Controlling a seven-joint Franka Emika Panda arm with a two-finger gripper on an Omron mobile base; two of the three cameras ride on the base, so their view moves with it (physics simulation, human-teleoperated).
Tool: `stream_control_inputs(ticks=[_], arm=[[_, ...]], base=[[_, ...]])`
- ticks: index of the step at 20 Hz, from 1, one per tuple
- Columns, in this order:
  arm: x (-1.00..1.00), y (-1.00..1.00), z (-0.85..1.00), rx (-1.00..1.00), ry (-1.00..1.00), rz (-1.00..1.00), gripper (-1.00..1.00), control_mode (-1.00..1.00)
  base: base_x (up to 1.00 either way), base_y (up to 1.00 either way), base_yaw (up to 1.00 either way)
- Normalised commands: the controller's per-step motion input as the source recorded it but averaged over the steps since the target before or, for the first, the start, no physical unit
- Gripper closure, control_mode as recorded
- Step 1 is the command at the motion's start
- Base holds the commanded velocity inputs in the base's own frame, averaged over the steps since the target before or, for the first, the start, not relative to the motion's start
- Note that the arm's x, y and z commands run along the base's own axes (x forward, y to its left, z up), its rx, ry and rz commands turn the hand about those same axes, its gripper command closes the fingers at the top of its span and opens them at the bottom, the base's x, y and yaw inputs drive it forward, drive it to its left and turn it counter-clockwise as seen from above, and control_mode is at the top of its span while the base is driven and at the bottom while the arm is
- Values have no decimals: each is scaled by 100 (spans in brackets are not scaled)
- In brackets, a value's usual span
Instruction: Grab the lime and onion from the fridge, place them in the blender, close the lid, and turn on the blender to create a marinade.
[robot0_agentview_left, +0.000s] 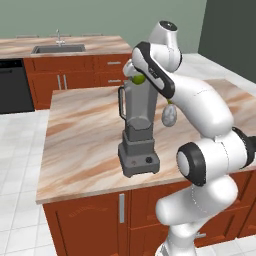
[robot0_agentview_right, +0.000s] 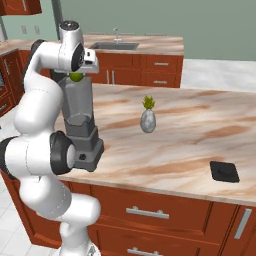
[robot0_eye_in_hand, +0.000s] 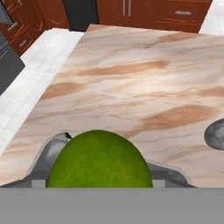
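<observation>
Lime (robot0_eye_in_hand: 100, 159) is sitting between the spread jaws above the blender (robot0_agentview_left: 137, 130) mouth, leaving onion, lid and switch undone.

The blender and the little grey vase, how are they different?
The blender is tall and boxy, dark grey; the vase is small, egg-shaped and paler grey. The vase has green leaves sprouting from its top; the blender has a lime at its open rim. The blender has a side handle; the vase has none. Both stand upright on the marble counter.
</observation>
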Motion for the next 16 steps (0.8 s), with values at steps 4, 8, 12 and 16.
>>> stream_control_inputs(ticks=[4,8,12,16], arm=[[-8,0,-33,0,2,0,100,-100],[-39,-2,-28,0,1,0,100,-100],[-27,-2,-35,0,2,0,100,-100],[-2,0,-34,-1,2,0,-100,-100]], base=[[0,0,0],[0,0,0],[0,0,0],[0,0,0]])
